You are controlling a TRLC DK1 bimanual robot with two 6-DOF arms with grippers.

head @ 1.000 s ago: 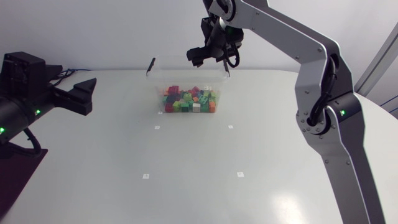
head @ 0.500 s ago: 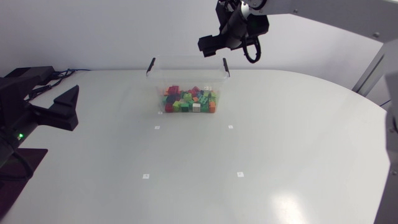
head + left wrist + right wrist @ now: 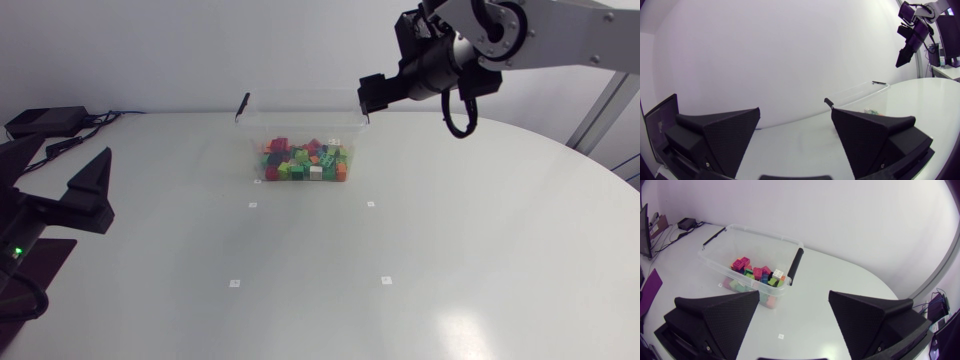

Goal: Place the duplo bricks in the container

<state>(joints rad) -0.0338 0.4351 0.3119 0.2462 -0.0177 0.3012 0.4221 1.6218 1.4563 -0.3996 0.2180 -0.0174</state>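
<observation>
From overhead: duplo bricks sit piled in the clear container at the far middle of the surface, with the right tool up over its right end and the left tool off by the left edge. Left wrist cam — left tool's fingers are spread wide, gripping nothing, container ahead. Right wrist cam — right tool is wide too, holding nothing, with container and bricks below and ahead of it.
</observation>
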